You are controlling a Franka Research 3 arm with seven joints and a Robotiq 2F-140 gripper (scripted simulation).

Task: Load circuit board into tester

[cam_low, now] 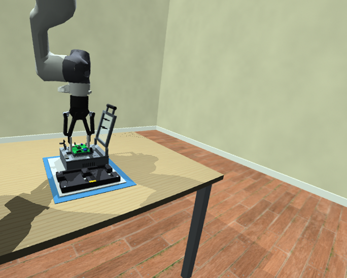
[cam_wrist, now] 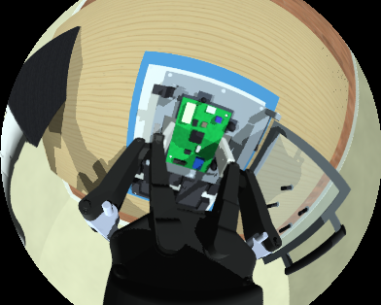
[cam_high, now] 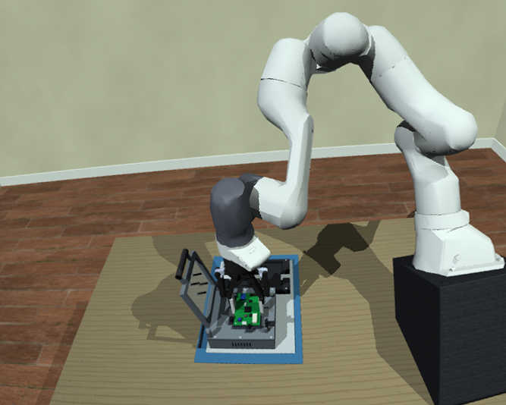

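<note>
The green circuit board (cam_high: 245, 309) (cam_low: 81, 148) (cam_wrist: 196, 137) lies component side up, about level, over the middle of the tester (cam_high: 261, 340) (cam_low: 73, 164) (cam_wrist: 240, 104). My gripper (cam_high: 246, 307) (cam_low: 79, 147) (cam_wrist: 195, 137) points down and is shut on the board, its pale fingertips against the two long edges. The white connector (cam_high: 255, 317) (cam_wrist: 189, 113) is at the board's end away from the tray. I cannot tell whether the pins are through the holes or whether the board rests fully. The lid (cam_high: 195, 308) (cam_low: 110, 131) (cam_wrist: 318, 157) stands open.
The black tray (cam_low: 86, 182) lies beside the tester, on the same white and blue mat (cam_high: 249, 361) (cam_low: 129, 183) (cam_wrist: 209, 66). A small black latch (cam_low: 63, 143) (cam_wrist: 164, 90) stands on the tester's side opposite the lid. The arm's dark pedestal (cam_high: 484, 329) is at the right in the top view.
</note>
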